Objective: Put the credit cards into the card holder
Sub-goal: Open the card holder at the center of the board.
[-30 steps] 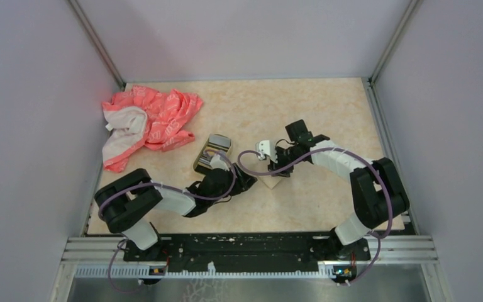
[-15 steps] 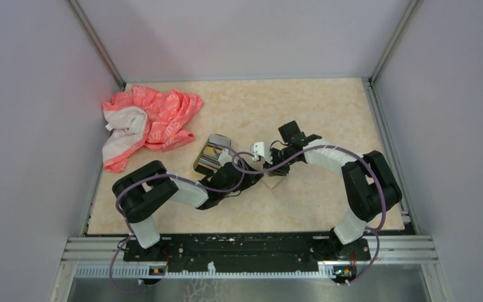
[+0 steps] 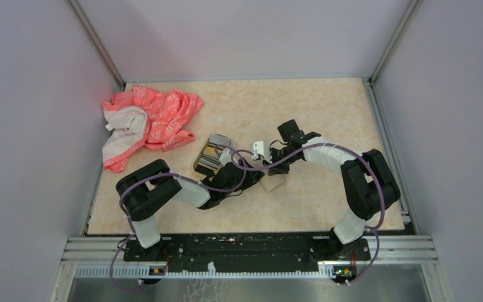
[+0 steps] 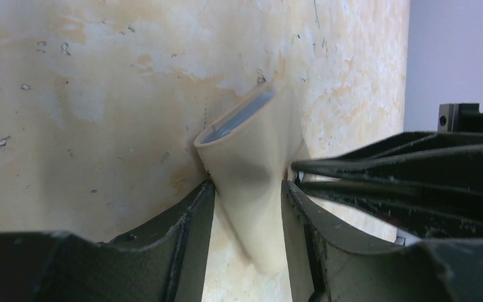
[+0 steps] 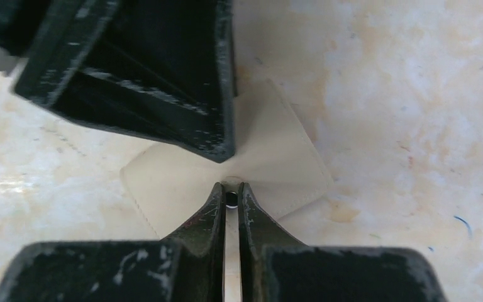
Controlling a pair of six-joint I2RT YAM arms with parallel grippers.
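Tan, bowed card holder (image 4: 251, 182) sat squeezed in the left gripper (image 4: 246, 189), edge pinched by the right gripper (image 5: 232, 192). Opening it seemed underway; next, a card from the tray just beside them.

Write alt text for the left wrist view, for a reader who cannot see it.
The left gripper squeezes a tan pouch from both sides, so its mouth bows open and shows a grey edge inside. Behind it is a mottled beige table; the right gripper's dark fingers enter from the right.
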